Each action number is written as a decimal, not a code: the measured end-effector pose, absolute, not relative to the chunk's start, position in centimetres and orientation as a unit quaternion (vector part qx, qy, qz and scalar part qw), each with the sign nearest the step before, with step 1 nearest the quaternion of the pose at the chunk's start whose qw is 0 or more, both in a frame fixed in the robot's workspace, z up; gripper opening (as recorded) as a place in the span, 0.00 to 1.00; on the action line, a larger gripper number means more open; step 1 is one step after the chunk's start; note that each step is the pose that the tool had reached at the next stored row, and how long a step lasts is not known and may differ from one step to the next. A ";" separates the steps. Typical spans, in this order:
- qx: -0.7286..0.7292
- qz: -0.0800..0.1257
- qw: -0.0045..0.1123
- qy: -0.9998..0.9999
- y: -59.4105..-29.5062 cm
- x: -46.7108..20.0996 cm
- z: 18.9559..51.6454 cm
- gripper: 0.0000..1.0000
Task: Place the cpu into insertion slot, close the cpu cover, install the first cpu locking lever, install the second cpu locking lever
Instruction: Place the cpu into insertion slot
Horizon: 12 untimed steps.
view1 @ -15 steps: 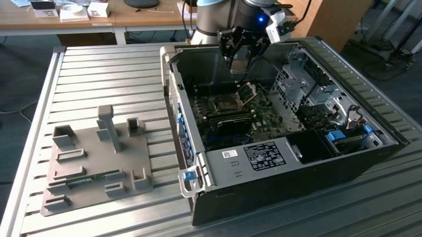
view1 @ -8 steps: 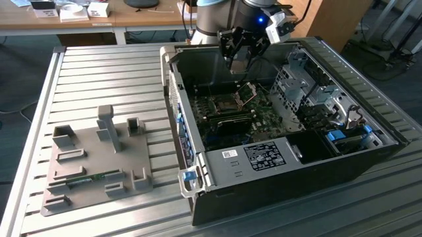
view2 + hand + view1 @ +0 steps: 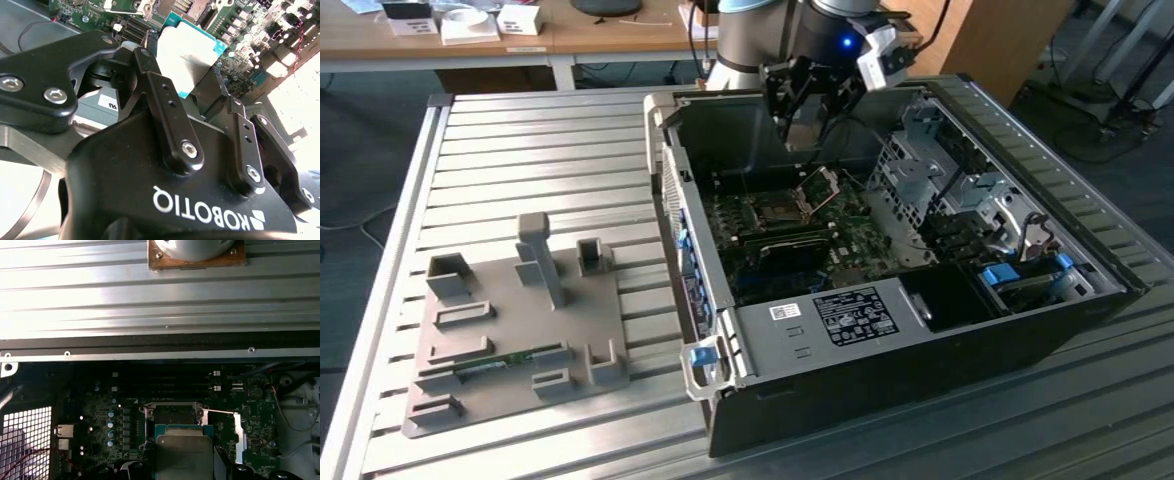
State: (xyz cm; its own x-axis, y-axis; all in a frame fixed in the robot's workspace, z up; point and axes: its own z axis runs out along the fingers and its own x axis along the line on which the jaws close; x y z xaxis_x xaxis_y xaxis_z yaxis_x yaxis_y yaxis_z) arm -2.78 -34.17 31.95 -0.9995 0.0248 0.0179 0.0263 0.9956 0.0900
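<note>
At the exterior view's left, one grey fixture plate (image 3: 600, 300) lies on the slatted table (image 3: 534, 150). Mid-frame lies one open computer case (image 3: 894, 330), holding the single insertion slot (image 3: 778, 207) with the cpu cover (image 3: 823, 188) tilted up beside it. Upper centre, the one tool (image 3: 803, 118) hangs above the case. In the second wrist view its two fingers (image 3: 165, 100) pinch one cpu (image 3: 192, 50), a pale silvery square with a teal rim, its sides partly hidden by them. In the first wrist view the frame edge cuts the cpu off.
</note>
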 end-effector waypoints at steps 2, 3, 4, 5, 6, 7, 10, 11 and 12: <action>-0.013 -0.045 0.008 -0.999 -34.2 -2.8 31.8 0.54; -0.013 -0.045 0.008 -0.999 -34.2 -2.8 31.8 0.54; -0.013 -0.045 0.008 -0.999 -34.2 -2.8 31.7 0.54; -0.013 -0.045 0.008 -0.999 -34.2 -2.8 31.7 0.54; -0.013 -0.045 0.008 -0.999 -34.2 -2.8 31.6 0.54; -0.013 -0.045 0.008 -0.999 -34.2 -2.8 31.6 0.54; -0.013 -0.045 0.008 -0.999 -34.2 -2.8 31.5 0.54; -0.013 -0.045 0.008 -0.999 -34.2 -2.8 31.5 0.54; -0.013 -0.045 0.008 -0.999 -34.2 -2.8 31.5 0.54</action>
